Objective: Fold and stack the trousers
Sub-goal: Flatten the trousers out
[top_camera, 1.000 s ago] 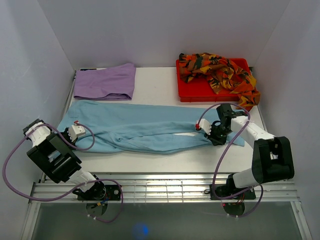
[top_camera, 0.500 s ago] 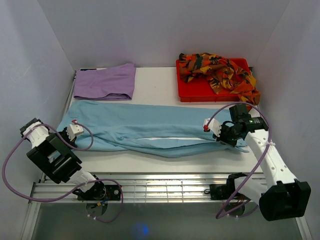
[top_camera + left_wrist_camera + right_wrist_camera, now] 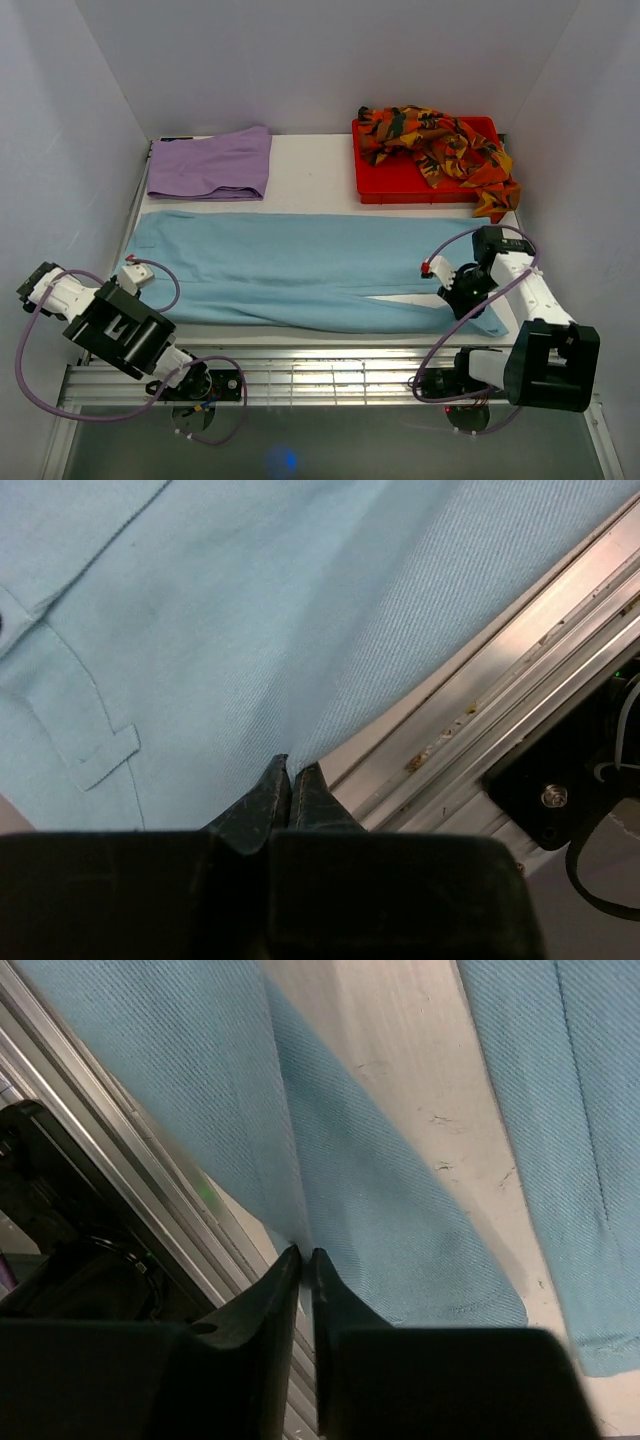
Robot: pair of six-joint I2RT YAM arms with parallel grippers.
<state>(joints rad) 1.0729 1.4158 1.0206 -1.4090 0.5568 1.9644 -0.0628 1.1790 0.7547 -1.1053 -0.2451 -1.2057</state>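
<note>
The light blue trousers (image 3: 300, 265) lie spread lengthwise across the table, waist on the left, legs on the right. My left gripper (image 3: 128, 276) is shut on the near waist edge of the cloth (image 3: 200, 630), its fingertips (image 3: 275, 780) pinched together beside the rail. At the near right, my right gripper (image 3: 462, 300) is shut on the near leg's edge (image 3: 380, 1220), with a fold of cloth between its fingertips (image 3: 290, 1265). A folded lilac pair (image 3: 212, 163) rests at the back left. The orange patterned pair (image 3: 440, 140) is heaped in a red tray (image 3: 375, 190).
An aluminium rail (image 3: 330, 370) runs along the near table edge, right under both grippers (image 3: 470, 710). White walls close in the left, back and right sides. A strip of bare table (image 3: 310, 170) separates the lilac pair from the red tray.
Both grippers moved toward the near table edge and outward, pulling the light blue trousers' near edge with them and spreading the cloth flatter. The right gripper shut on the leg.
</note>
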